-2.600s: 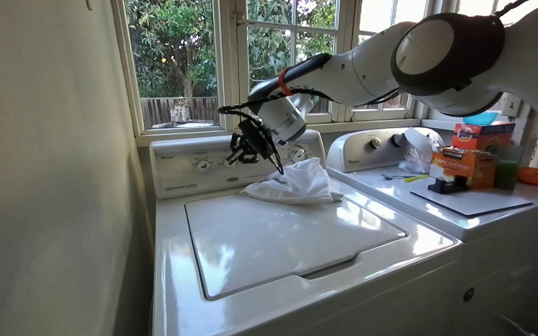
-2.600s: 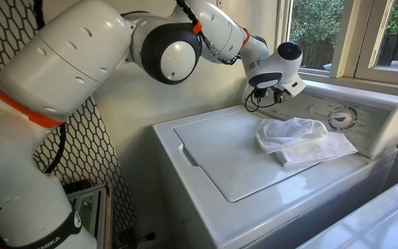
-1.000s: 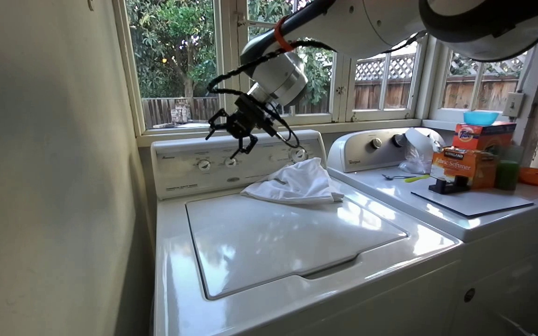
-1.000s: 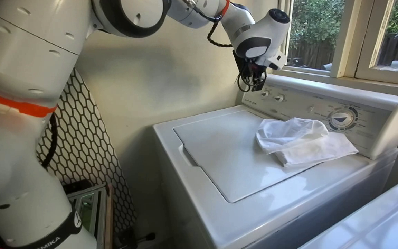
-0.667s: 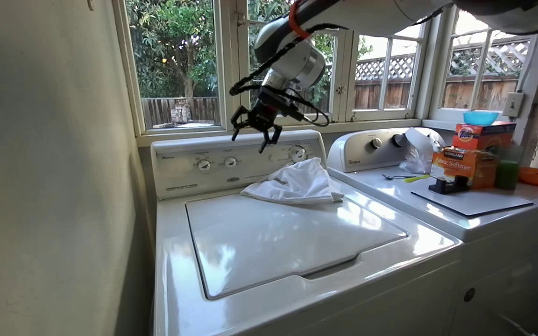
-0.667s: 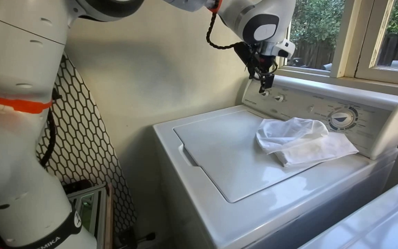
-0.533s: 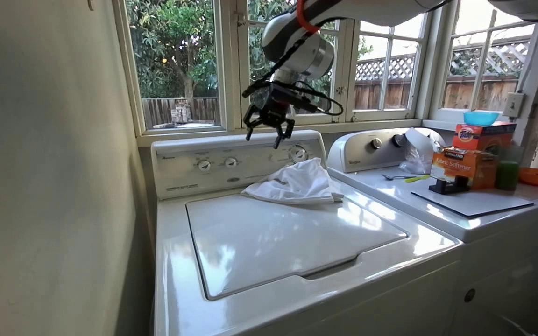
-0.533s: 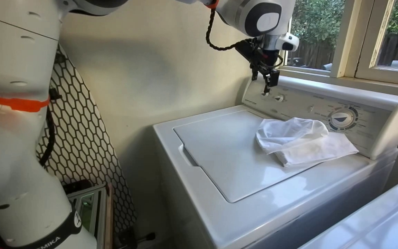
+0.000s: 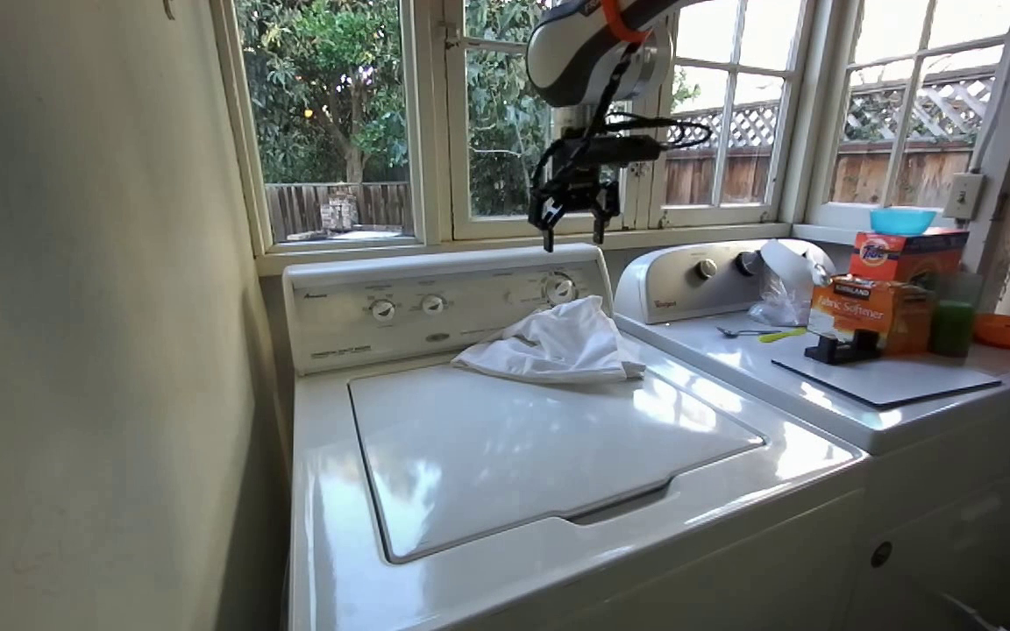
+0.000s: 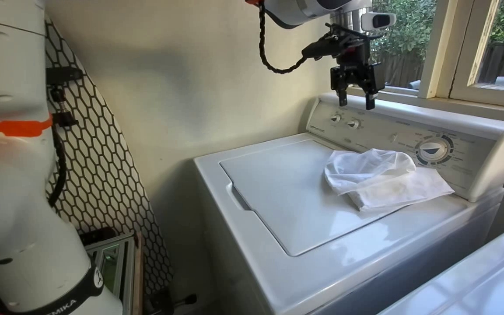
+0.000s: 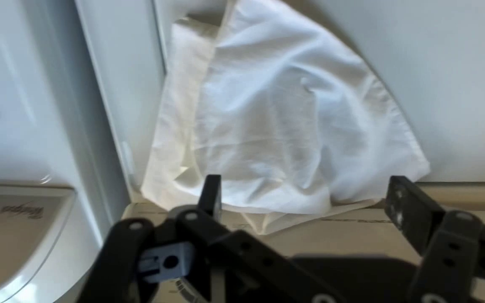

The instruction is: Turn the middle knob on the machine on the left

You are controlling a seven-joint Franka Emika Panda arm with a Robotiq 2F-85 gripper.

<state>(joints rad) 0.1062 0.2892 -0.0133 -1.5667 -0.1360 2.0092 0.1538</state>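
The machine is a white top-loading washer with a cream back panel. The middle knob, small and pale, sits on that panel between a similar knob and the large dial. It shows in both exterior views, at the middle knob too, with nothing touching it. My gripper hangs above the panel, pointing down, to the right of the knob in that exterior view. Its two fingers stand wide apart with nothing between them; so does the gripper in the wrist view, where the middle knob is out of view.
A crumpled white cloth lies on the lid's back edge against the panel. Beside the washer, another white appliance carries boxes, a cup and bowls. Windows rise behind; a wall flanks the washer.
From close in front of the knobs, my gripper has lifted up and shifted right in an exterior view, tipping to point straight down. It stays open over the last second. The cloth has not moved.
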